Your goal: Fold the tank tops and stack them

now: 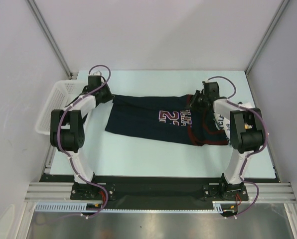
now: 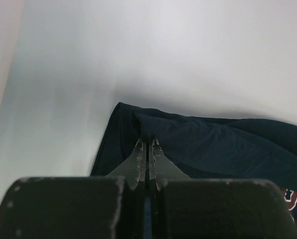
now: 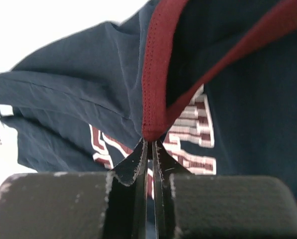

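L gripper [image 2: 146,142] clamped on navy tank top [image 1: 138,117] edge. R gripper [image 3: 149,142] clamped on its dark-red trim. Top lies spread mid-table [image 1: 138,159]. Risk: thin pinch slips under tension; uneven pull skews fold.

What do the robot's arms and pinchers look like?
The left arm and right arm are white tubes with black joints, and a purple cable loops along each. The left gripper and right gripper have blocky black bodies and two thin dark fingers with jagged edges.
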Robot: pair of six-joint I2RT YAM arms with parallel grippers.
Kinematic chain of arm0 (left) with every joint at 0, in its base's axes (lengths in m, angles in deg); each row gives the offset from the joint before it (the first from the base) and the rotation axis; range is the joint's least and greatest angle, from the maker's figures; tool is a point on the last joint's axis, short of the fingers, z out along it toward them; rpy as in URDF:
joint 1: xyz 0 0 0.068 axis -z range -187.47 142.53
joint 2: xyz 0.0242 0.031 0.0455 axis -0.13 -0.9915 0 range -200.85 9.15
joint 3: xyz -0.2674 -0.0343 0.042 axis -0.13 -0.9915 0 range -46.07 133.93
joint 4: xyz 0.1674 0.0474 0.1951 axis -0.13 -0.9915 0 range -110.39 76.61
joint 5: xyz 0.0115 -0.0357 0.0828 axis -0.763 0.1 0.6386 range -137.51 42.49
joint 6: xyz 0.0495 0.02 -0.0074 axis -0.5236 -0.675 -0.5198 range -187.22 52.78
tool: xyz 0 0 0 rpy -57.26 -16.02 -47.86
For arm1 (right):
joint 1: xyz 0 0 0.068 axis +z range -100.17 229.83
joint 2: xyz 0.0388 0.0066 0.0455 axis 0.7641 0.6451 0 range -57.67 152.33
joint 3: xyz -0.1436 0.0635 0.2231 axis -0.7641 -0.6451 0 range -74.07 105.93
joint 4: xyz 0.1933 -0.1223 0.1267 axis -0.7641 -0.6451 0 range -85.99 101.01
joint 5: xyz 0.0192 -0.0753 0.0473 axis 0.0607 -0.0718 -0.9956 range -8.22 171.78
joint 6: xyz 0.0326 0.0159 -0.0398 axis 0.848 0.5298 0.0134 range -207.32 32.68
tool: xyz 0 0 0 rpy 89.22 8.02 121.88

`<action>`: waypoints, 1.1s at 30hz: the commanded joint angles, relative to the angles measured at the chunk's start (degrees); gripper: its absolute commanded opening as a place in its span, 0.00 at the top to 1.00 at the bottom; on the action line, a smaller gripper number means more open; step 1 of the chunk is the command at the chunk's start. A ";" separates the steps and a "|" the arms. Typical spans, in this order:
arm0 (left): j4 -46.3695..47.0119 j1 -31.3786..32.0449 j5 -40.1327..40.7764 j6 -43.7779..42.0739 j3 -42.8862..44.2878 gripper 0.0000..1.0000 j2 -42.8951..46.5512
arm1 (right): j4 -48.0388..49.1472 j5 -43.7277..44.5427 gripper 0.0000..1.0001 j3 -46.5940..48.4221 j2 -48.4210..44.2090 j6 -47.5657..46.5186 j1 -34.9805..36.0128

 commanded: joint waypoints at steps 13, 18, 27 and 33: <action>2.83 -0.79 0.83 1.03 -6.22 1.00 9.56 | 3.62 10.43 0.95 -15.68 -17.86 -1.89 4.25; 2.30 -0.79 1.63 0.86 -9.12 1.00 13.24 | 2.75 10.87 0.94 -17.61 -20.85 -2.32 4.51; 3.44 -0.79 1.98 1.56 -16.15 0.99 16.95 | 2.83 13.59 0.93 -23.85 -26.91 -1.62 7.23; 4.76 -0.79 4.26 3.14 -21.60 0.81 18.17 | 5.46 17.63 0.86 -30.87 -29.38 1.09 10.31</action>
